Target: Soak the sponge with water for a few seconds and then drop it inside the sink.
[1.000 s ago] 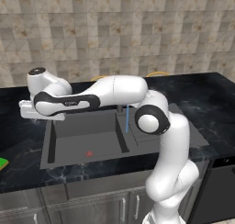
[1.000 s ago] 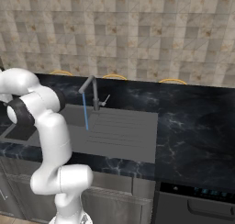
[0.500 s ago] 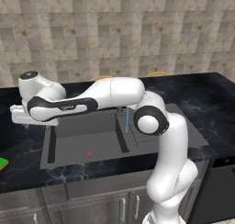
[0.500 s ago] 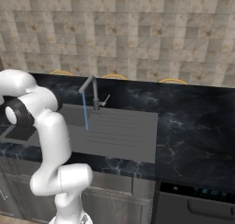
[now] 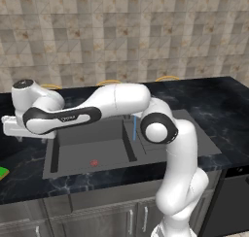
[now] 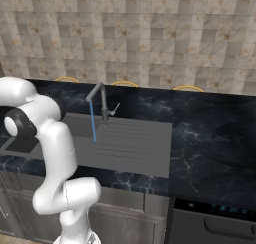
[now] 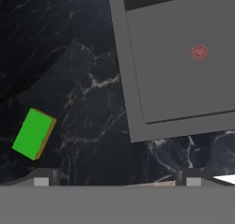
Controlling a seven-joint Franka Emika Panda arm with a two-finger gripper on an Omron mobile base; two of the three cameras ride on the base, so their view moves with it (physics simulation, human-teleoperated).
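Arm stretched far left, claw [image 7: 114, 184] pointing down (jaws spread wide).

No readable text; small dark marking on robot forearm [image 5: 68, 117] too blurred to read.

Countertop [image 7: 82, 94]: glossy black marble, white veining. Sink [image 7: 183, 81] set into it: smooth matt dark grey. Sponge [image 7: 33, 133] beside the sink: flat bright green face, yellow side.
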